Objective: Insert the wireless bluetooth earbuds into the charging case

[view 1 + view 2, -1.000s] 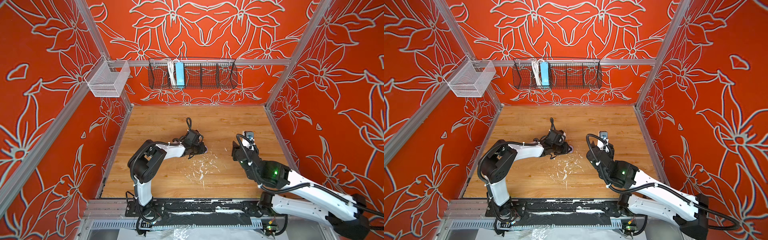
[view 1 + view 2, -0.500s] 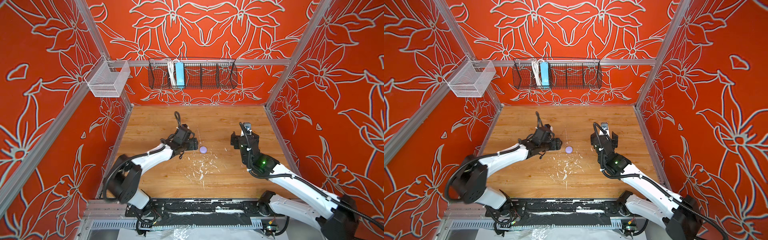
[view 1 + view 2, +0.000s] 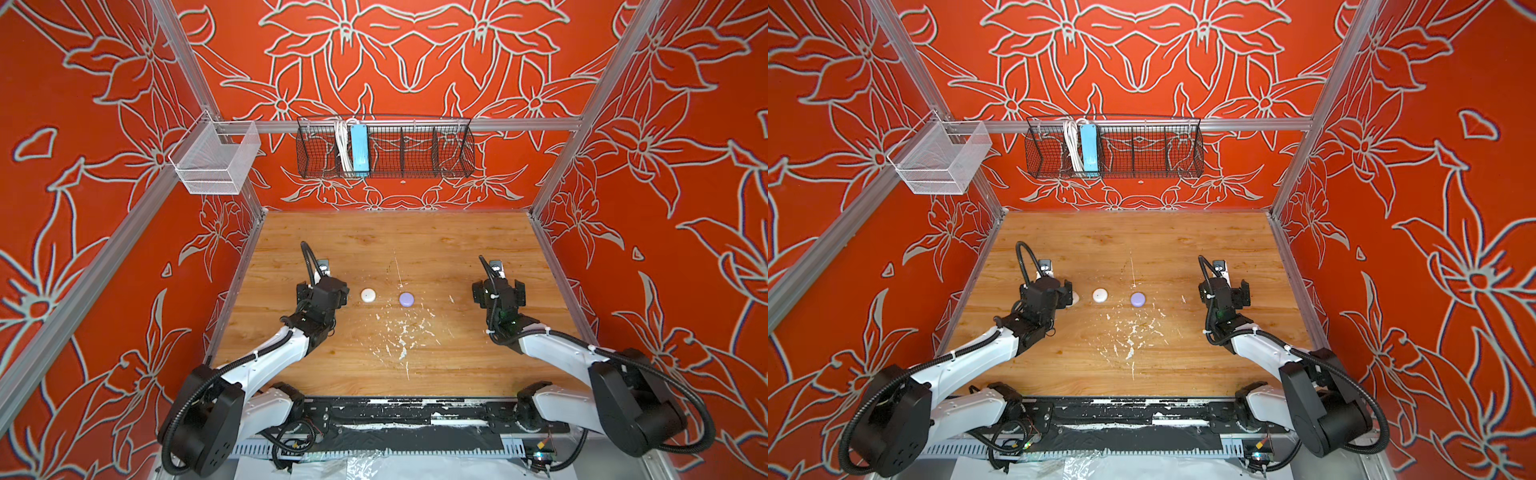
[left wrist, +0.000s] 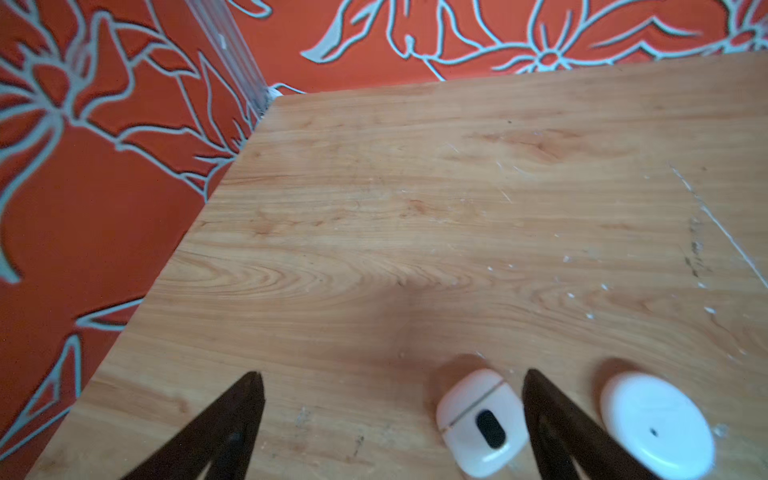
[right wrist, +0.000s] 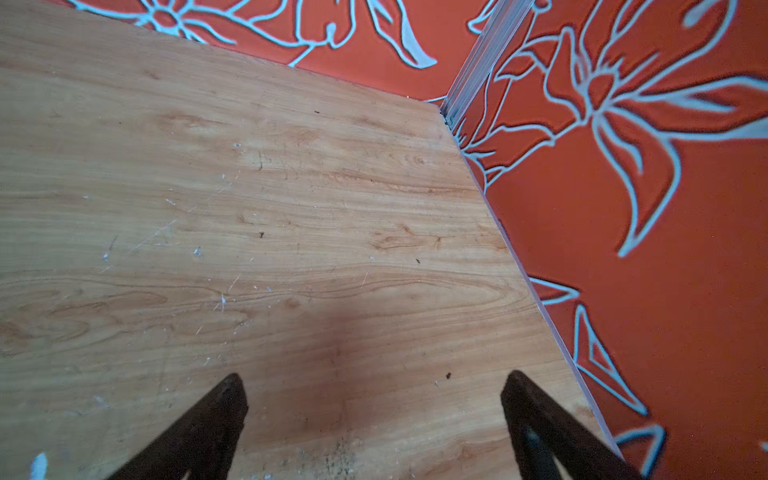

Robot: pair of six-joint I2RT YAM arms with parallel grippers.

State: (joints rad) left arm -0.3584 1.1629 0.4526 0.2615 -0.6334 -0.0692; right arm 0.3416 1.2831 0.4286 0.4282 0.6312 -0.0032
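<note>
We see the right end effector [image 5: 374,374], its two dark fingers [image 5: 199,428] spread wide above the wooden worktop [image 5: 291,208], with shaded wood showing between them. Small white flecks [image 5: 197,251] dot the boards. An orange flowered wall [image 5: 644,311] and a metal corner post [image 5: 486,58] border the worktop.

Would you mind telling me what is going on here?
Two robot arms stand over a wooden table. The left gripper is open; a pale pink rounded case lies shut, ungripped, between its fingers in the left wrist view. Beside it lie a white round case and a lavender round case; both look shut. The right gripper is open over bare wood. No loose earbuds show.
</note>
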